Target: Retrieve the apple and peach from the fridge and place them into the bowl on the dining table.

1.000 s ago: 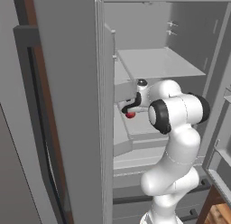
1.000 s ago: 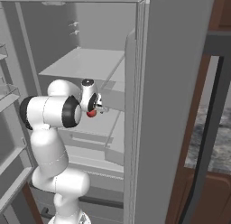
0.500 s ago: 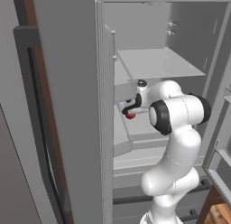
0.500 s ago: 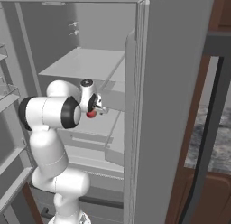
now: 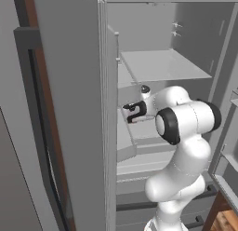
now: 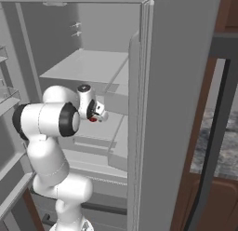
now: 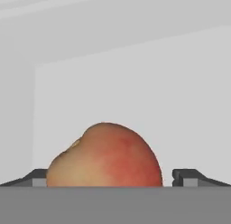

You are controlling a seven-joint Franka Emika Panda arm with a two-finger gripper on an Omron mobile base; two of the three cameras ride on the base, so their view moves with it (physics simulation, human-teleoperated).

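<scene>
The grey fridge (image 5: 69, 85) stands open, and my arm reaches onto a pale middle shelf (image 6: 104, 132). A red and yellow round fruit (image 7: 106, 157) lies on that shelf; whether it is the apple or the peach I cannot tell. My gripper (image 7: 109, 178) is open, with one dark fingertip (image 7: 185, 175) on each side of the fruit and a gap only to the right one. The gripper (image 5: 132, 114) shows from the left over the shelf. From the right, a bit of red fruit (image 6: 93, 118) peeks under the gripper (image 6: 96, 114). The bowl is out of view.
An upper shelf (image 5: 162, 64) hangs above the hand. The open fridge door (image 6: 181, 85) stands close on the right, another door (image 5: 56, 109) on the left. A mottled grey stone top (image 6: 209, 141) on a dark brown base, seemingly the dining table, lies beyond the right door.
The hand has edged slightly further in over the fruit, covering more of its red in the left base view. The jaws stay open.
</scene>
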